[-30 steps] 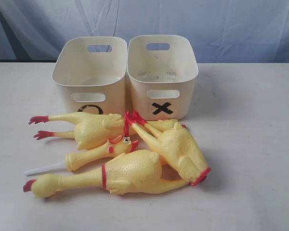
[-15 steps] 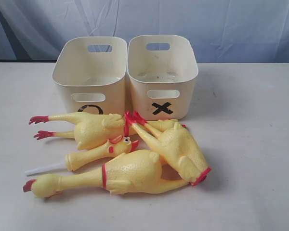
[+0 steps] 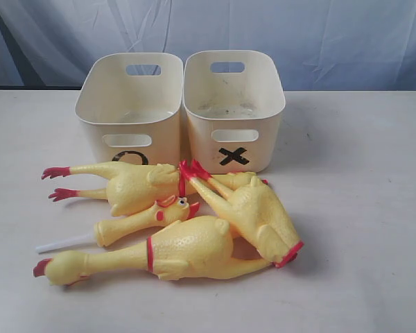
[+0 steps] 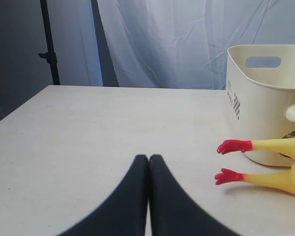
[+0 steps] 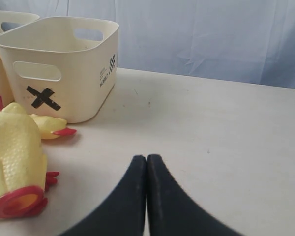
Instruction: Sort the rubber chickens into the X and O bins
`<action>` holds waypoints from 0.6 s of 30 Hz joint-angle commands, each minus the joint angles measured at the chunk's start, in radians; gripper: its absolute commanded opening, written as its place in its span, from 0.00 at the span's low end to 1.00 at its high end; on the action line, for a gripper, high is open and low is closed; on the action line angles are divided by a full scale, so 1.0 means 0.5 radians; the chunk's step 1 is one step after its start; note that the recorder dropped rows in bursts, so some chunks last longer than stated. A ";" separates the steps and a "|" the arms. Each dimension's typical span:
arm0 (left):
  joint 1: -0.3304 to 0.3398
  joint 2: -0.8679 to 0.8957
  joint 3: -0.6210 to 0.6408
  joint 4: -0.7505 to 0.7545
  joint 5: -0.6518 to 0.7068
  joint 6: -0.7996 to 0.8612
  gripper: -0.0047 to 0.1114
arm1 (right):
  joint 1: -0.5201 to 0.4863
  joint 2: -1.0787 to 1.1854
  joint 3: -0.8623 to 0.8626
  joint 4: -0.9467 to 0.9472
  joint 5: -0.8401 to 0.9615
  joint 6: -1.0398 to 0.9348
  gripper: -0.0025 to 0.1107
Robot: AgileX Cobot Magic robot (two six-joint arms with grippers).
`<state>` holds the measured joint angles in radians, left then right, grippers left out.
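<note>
Several yellow rubber chickens lie piled on the table in front of the two cream bins. One big chicken (image 3: 135, 187) lies with its red feet pointing left, another big one (image 3: 180, 251) lies nearest the front, a small one (image 3: 142, 220) sits between them, and one (image 3: 256, 215) slants down to the right. The O bin (image 3: 128, 114) stands on the left, the X bin (image 3: 232, 107) on the right; both look empty. My left gripper (image 4: 148, 157) is shut and empty, left of the red feet (image 4: 233, 146). My right gripper (image 5: 146, 157) is shut and empty, right of the X bin (image 5: 64, 69).
A pale curtain hangs behind the table (image 3: 360, 208). A dark stand pole (image 4: 49, 44) rises past the table's far left corner. Neither arm shows in the exterior view.
</note>
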<state>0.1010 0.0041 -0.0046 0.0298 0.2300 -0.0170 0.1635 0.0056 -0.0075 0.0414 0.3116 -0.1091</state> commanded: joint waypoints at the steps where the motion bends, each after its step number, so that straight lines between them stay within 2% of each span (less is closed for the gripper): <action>1: 0.010 -0.008 0.009 0.003 0.004 -0.001 0.04 | 0.003 -0.011 0.015 0.017 -0.199 0.003 0.02; 6: 0.010 -0.008 0.009 0.003 0.004 -0.001 0.04 | 0.003 -0.011 0.015 0.039 -0.346 0.003 0.02; 18: 0.010 -0.008 0.009 0.003 0.004 -0.001 0.04 | 0.003 -0.011 0.015 0.039 -0.349 0.003 0.02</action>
<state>0.1010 0.0041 -0.0046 0.0298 0.2300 -0.0170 0.1635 0.0056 -0.0075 0.0594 0.1538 -0.1091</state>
